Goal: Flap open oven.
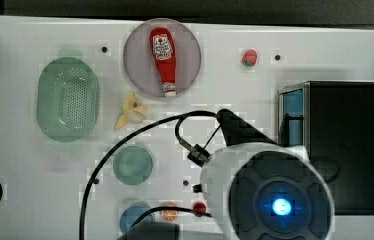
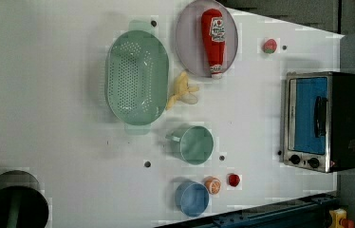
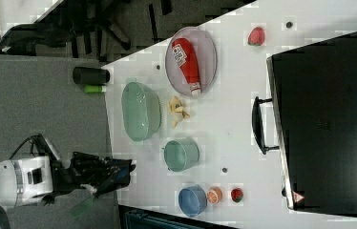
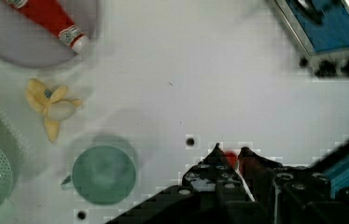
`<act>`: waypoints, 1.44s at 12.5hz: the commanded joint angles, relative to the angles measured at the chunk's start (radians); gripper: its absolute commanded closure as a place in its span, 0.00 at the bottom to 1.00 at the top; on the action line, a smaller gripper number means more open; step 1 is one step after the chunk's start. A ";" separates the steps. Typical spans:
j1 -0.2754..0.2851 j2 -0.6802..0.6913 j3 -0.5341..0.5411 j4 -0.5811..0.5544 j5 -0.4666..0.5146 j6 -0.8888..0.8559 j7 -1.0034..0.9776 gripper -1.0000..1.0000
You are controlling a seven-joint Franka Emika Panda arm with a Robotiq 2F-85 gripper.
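The oven (image 2: 322,121) stands at the left view's right, at the table's edge. Its blue glass door (image 2: 311,116) stands upright and shut, with the dark bar handle (image 2: 319,116) across it and two black knobs (image 2: 303,160) beside it. The oven's black top (image 1: 347,145) fills the top view's right side, and its handle (image 3: 258,125) sticks out in the right view. My gripper (image 4: 231,151) hangs high over the white table, apart from the oven (image 4: 326,28), fingers drawn close together with nothing held. A small red tomato on the table shows through the slit between them.
A green colander (image 2: 136,78), a grey plate (image 2: 187,47) with a ketchup bottle (image 2: 213,40), a banana peel (image 2: 181,90), a green cup (image 2: 194,145), a blue bowl (image 2: 192,198), an orange slice (image 2: 212,185), a tomato (image 2: 233,180) and a strawberry (image 2: 269,46) lie on the table.
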 commanded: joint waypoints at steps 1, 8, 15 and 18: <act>-0.028 -0.009 -0.075 -0.055 -0.063 0.085 -0.334 0.83; -0.043 0.061 -0.238 -0.176 -0.075 0.363 -0.541 0.83; -0.047 0.267 -0.349 -0.175 -0.075 0.601 -0.769 0.83; -0.049 0.341 -0.374 -0.176 -0.075 0.695 -0.770 0.83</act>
